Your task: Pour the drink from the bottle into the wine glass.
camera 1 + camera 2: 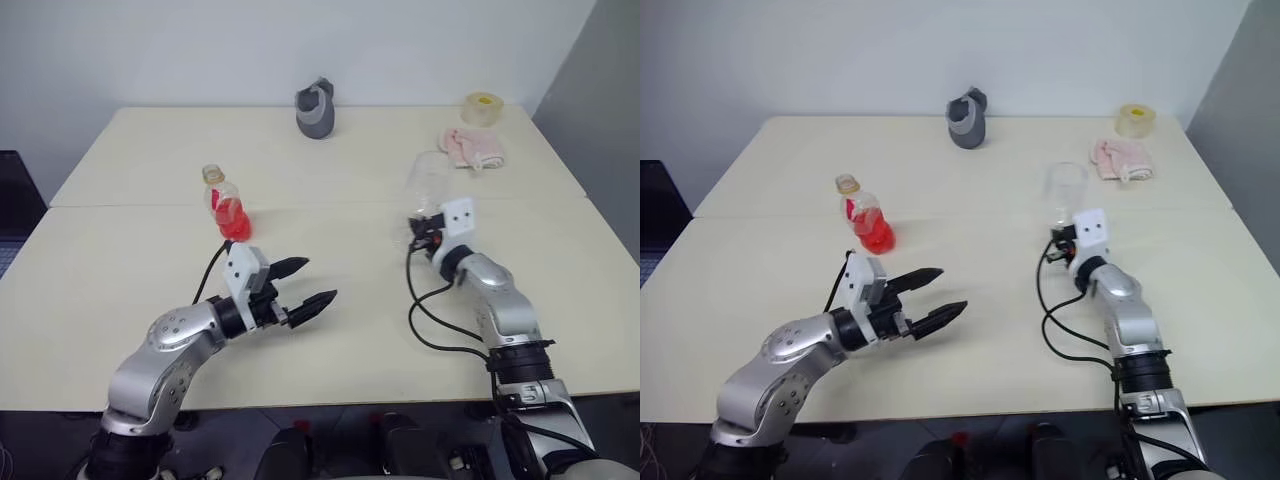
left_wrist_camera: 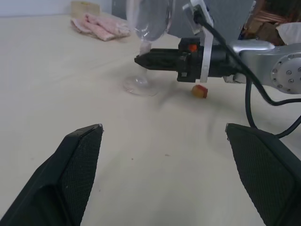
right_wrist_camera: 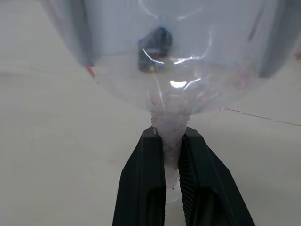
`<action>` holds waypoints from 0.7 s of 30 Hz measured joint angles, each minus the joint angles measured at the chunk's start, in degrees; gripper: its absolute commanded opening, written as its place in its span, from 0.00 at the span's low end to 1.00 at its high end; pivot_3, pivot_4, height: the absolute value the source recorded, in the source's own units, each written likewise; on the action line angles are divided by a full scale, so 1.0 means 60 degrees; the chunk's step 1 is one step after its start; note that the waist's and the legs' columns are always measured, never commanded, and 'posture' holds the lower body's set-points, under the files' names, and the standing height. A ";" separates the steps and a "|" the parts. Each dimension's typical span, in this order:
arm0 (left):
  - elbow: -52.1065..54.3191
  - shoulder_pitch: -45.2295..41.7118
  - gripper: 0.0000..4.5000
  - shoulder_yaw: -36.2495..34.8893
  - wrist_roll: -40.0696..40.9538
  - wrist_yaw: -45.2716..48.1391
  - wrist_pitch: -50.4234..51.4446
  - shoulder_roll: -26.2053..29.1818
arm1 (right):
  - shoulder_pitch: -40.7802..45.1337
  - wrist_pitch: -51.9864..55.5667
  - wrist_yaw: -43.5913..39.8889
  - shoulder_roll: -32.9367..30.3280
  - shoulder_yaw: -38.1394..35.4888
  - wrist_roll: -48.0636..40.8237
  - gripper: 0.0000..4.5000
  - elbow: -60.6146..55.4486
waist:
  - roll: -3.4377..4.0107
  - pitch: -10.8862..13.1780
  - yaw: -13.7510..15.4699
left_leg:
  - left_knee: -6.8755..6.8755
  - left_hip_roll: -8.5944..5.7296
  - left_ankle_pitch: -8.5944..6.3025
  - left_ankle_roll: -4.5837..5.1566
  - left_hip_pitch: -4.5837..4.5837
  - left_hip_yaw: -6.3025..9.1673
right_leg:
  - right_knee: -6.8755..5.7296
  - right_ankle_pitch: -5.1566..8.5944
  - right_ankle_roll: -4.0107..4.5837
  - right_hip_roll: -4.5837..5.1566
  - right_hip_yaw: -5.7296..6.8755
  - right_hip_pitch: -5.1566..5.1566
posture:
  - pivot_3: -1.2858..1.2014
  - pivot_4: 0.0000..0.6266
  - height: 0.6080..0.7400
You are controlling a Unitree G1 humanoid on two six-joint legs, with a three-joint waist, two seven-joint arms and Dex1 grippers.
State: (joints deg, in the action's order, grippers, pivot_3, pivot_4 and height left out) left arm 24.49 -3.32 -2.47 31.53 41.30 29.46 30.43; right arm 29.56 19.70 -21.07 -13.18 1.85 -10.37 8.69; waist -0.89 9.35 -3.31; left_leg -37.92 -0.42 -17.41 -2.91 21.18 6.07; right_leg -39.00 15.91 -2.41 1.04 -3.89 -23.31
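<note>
The bottle (image 1: 225,203) stands upright on the left half of the table, its bulbous base holding the red drink (image 1: 234,222). My left gripper (image 1: 318,281) hovers open just in front of and to the right of it, nothing between its fingers (image 2: 80,165). On the right half stands the clear wine glass (image 1: 1065,188), upright, its foot (image 2: 140,85) down at the tabletop. My right gripper (image 3: 171,141) is shut on the glass's stem (image 3: 170,123), just under the bowl (image 3: 164,56).
A grey object (image 1: 317,108) stands at the table's far edge. A pink cloth (image 1: 472,147) and a yellowish tape roll (image 1: 483,107) lie at the far right. A small orange-red piece (image 2: 199,91) lies on the table beside my right gripper.
</note>
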 measured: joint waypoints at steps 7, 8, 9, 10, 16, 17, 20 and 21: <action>0.1051 0.2071 1.00 -0.1759 -0.0004 -0.1218 0.0053 -0.0027 | 0.0904 0.0542 -0.1100 0.0794 0.1173 -0.0071 0.03 -0.0386 | 0.0004 0.0003 0.0007 | -0.0001 -0.0002 -0.0002 -0.0001 -0.0002 0.0014 | 0.0007 0.0003 0.0006 0.0007 -0.0001 0.0001 | 0.52 0.24 1.00; 0.1220 0.2477 1.00 -0.1830 -0.0006 -0.1295 0.0042 -0.0093 | 0.1022 0.0525 -0.1122 0.0915 0.1217 -0.0069 0.03 -0.0333 | 0.0004 0.0003 0.0009 | 0.0001 -0.0007 -0.0002 -0.0001 -0.0005 0.0009 | 0.0008 0.0003 0.0005 0.0010 -0.0006 0.0002 | 0.52 0.24 1.00; 0.1413 0.2994 1.00 -0.1901 -0.0029 -0.1402 0.0009 -0.0194 | 0.1221 0.0492 -0.1174 0.1055 0.1263 -0.0053 0.03 -0.0145 | 0.0005 0.0003 0.0010 | 0.0000 -0.0009 -0.0002 -0.0001 -0.0005 0.0009 | 0.0009 0.0003 0.0005 0.0016 -0.0006 0.0001 | 0.52 0.24 1.00; 0.1521 0.3334 1.00 -0.1925 -0.0053 -0.1478 -0.0027 -0.0288 | 0.1346 0.0411 -0.1214 0.1135 0.1298 -0.0007 0.03 0.0048 | 0.0003 0.0003 0.0034 | -0.0001 -0.0008 -0.0002 -0.0001 -0.0003 0.0014 | 0.0009 0.0003 0.0005 0.0016 -0.0001 0.0003 | 0.52 0.24 1.00; 0.1993 0.4027 1.00 -0.1994 -0.0253 -0.2042 -0.0353 -0.0693 | 0.1666 -0.0617 -0.1676 0.1324 0.1611 0.0401 0.03 0.1946 | 0.0002 0.0002 0.0185 | -0.0003 -0.0013 -0.0002 -0.0001 -0.0009 0.0006 | 0.0007 0.0004 0.0007 0.0006 0.0020 0.0016 | 0.52 0.24 1.00; 0.2004 0.3977 1.00 -0.1994 -0.0255 -0.2127 -0.0389 -0.0733 | 0.1667 -0.0749 -0.1701 0.1320 0.1610 0.0433 0.03 0.2269 | 0.0003 0.0003 0.0186 | -0.0003 -0.0013 -0.0002 -0.0001 -0.0009 0.0003 | 0.0007 0.0004 0.0007 0.0005 0.0018 0.0015 | 0.52 0.24 1.00; 0.2009 0.3762 1.00 -0.1984 -0.0274 -0.2287 -0.0409 -0.0736 | 0.1737 -0.1213 -0.1806 0.1330 0.1604 0.0580 0.03 0.2894 | 0.0006 0.0004 0.0149 | 0.0002 -0.0005 -0.0002 -0.0001 -0.0013 0.0002 | 0.0005 0.0003 0.0008 0.0004 0.0011 0.0011 | 0.52 0.24 1.00; 0.2008 0.3709 1.00 -0.1956 -0.0298 -0.2312 -0.0415 -0.0736 | 0.1771 -0.1347 -0.1837 0.1323 0.1598 0.0647 0.03 0.3008 | 0.0006 0.0004 0.0138 | 0.0003 -0.0004 -0.0002 -0.0001 -0.0014 0.0002 | 0.0005 0.0003 0.0008 0.0003 0.0012 0.0011 | 0.52 0.24 1.00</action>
State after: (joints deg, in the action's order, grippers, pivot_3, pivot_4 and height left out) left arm 36.54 18.93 -14.21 29.74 27.43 26.97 26.01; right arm 40.18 11.62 -32.09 -5.25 11.44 -6.49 26.74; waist -0.86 9.37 -2.49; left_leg -37.90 -0.45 -17.42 -2.92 21.09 6.08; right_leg -38.97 15.93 -2.36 1.06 -3.82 -23.25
